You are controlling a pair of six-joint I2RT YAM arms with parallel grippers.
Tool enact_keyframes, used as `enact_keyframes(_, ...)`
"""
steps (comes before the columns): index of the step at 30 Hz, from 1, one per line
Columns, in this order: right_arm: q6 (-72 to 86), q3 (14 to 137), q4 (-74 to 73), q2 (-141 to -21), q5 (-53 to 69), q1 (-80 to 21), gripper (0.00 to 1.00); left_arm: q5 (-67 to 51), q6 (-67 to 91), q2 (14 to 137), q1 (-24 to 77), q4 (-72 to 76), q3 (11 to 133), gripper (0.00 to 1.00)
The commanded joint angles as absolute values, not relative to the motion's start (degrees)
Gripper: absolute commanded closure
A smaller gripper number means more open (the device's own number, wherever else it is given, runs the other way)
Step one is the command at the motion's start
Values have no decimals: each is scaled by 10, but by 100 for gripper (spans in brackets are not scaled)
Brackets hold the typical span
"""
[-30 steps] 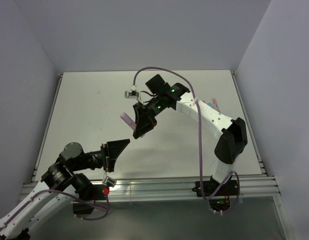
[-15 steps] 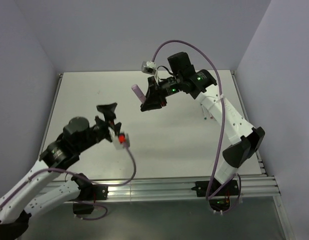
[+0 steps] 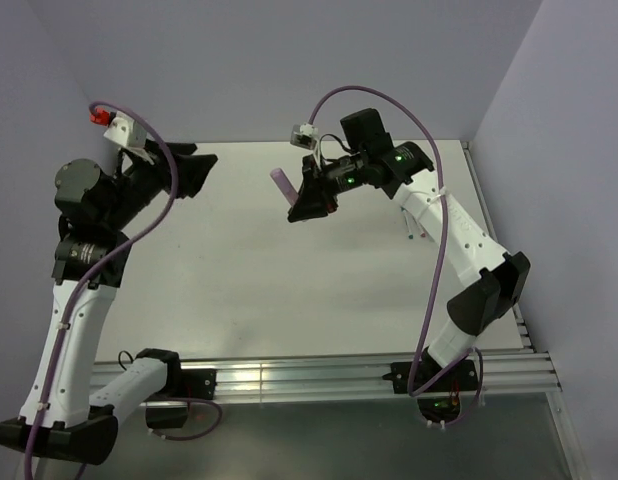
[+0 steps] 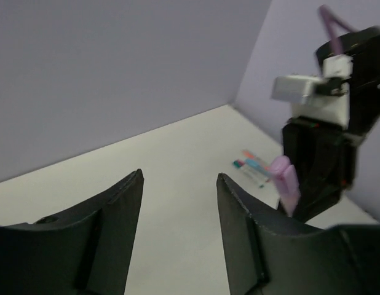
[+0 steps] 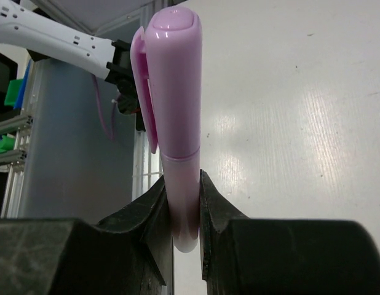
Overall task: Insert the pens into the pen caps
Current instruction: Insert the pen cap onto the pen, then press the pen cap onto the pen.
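Observation:
A lilac pen with a lilac clip cap pushed over its upper end stands between my right gripper's fingers, which are shut on its pale barrel. From above, that gripper hangs over the table's far middle with the pen sticking up and to the left. My left gripper is raised at the far left and points toward it, open with nothing between its fingers. The left wrist view shows the lilac pen ahead to the right. Several more pens or caps lie on the table beyond it.
The pale table is enclosed by grey walls on the left, back and right. An aluminium rail runs along the near edge. The right arm's purple cable arcs above it. A few small items lie beside the right arm.
The left arm has swung from over the table's middle-left up to the far left. The right arm lifted the lilac pen toward the back, then held almost still.

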State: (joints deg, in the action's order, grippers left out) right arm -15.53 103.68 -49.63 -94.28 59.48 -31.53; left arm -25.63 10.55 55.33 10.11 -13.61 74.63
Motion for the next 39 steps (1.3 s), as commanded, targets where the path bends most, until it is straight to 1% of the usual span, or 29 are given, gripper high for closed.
enact_keyframes(1,-124,1031,-460,-915,612,-317,100,-407,329,566,79,21,725,45)
enact_keyframes(3,-104,1028,-458,-923,630,-319,100,-436,386,593,78,2,761,48)
enact_keyframes(5,-85,1023,-453,-925,636,-325,100,-477,447,646,78,2,794,51)
enact_keyframes(6,-78,1020,-445,-925,628,-328,100,-530,475,663,76,24,799,48)
enact_keyframes(7,-74,1013,-431,-923,622,-331,100,-548,509,683,76,54,795,45)
enact_keyframes(8,-70,1010,-425,-923,621,-337,100,-561,578,686,77,92,763,45)
enact_keyframes(9,-67,1012,-418,-924,628,-341,100,-558,611,681,79,187,738,45)
enact_keyframes(12,-50,1026,-415,-932,649,-348,100,-557,662,668,82,290,674,45)
enact_keyframes(15,-39,1044,-412,-938,669,-352,100,-575,678,665,87,359,634,46)
enact_keyframes(26,-16,1041,-399,-951,674,-377,100,-584,716,671,112,447,600,49)
enact_keyframes(33,-9,1050,-395,-957,677,-378,100,-575,700,669,129,415,593,51)
enact_keyframes(39,-8,1048,-395,-956,673,-380,100,-570,700,671,136,411,594,57)
